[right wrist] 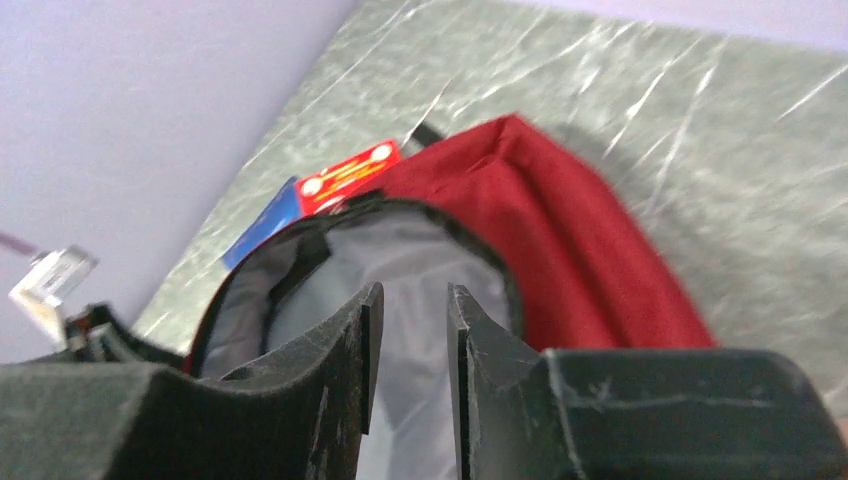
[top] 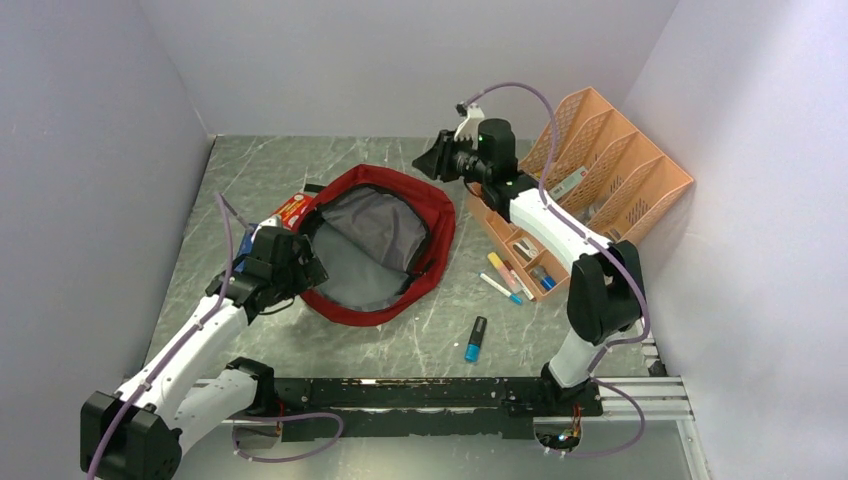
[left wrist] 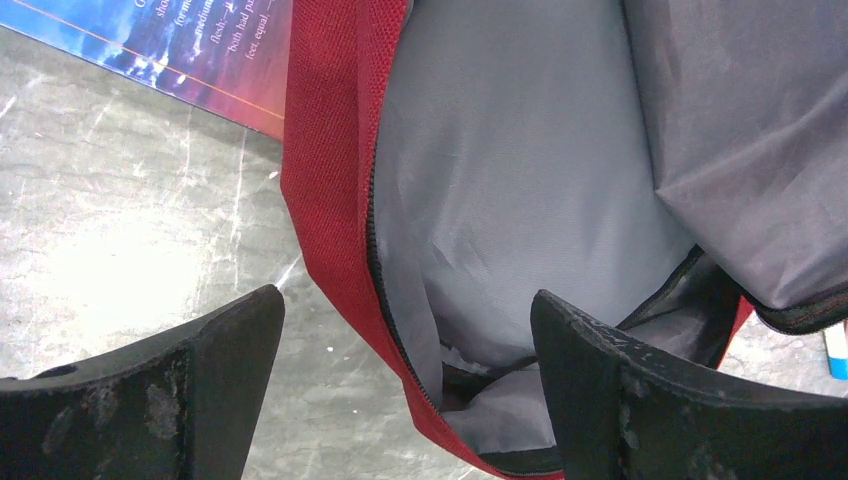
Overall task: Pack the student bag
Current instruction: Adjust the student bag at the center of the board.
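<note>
Bag open, nothing seen loaded; a pick-up is judged the step in hand.
The left gripper (left wrist: pixel 405 310) is spread wide over the zip rim at 8 o'clock of the student bag (top: pixel 378 245), laid mid-table: dark-red woven shell, slack grey lining, mouth gaping. A glossy book (top: pixel 290 210) is noted at its 10 o'clock edge. The right gripper (right wrist: pixel 413 300), raised off 1 o'clock, is parted narrowly on nothing; a reach to the loose pens (top: pixel 505 280) at 4 o'clock is called for.

Grey marbled table (top: pixel 400 345) with the open student bag (top: pixel 440 225), a book (top: pixel 291 210), peach organiser (top: pixel 615 165), blue marker (top: pixel 475 340).
</note>
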`<state>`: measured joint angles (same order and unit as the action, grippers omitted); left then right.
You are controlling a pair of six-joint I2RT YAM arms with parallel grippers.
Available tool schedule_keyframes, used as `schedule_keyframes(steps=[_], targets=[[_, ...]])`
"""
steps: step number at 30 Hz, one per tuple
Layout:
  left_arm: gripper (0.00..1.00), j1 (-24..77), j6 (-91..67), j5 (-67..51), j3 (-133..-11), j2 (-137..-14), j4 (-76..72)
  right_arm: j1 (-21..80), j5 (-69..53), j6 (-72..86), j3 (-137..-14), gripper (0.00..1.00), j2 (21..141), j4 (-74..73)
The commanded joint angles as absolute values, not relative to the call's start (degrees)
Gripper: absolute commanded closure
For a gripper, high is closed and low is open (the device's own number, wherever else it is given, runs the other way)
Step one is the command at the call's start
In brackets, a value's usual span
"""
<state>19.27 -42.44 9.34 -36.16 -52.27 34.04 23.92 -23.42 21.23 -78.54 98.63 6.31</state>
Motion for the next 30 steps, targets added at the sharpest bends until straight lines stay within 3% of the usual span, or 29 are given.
schedule_keyframes(steps=[1,9,17,23,28,30], targets=[[0.03,18.7,-41.3,9.0,-38.2,-53.4,32.1,28.4,-28.0,28.1,-73.8,0.67,97.0,2.8],[0.07,18.7,-42.2,8.1,-36.5,-52.5,30.6,40.9,-10.9,21.9,-63.6,0.69,95.2,-6.0],[0.09,18.7,-41.0,7.7,-36.6,-53.8,30.2,40.6,6.3,20.8,-54.4,0.7,93.1,-3.3],[0.11,18.7,-40.7,6.4,-35.8,-54.8,28.5,38.1,4.4,19.7,-55.9,0.7,98.4,-5.0],[0.23,18.7,-36.7,-0.9,-34.5,-55.8,23.6,37.7,3.5,18.2,-56.6,0.69,94.9,-4.4],[0.33,18.7,-35.8,-4.1,-33.8,-56.6,21.6,37.7,3.1,17.5,-56.6,0.69,92.0,-3.8]])
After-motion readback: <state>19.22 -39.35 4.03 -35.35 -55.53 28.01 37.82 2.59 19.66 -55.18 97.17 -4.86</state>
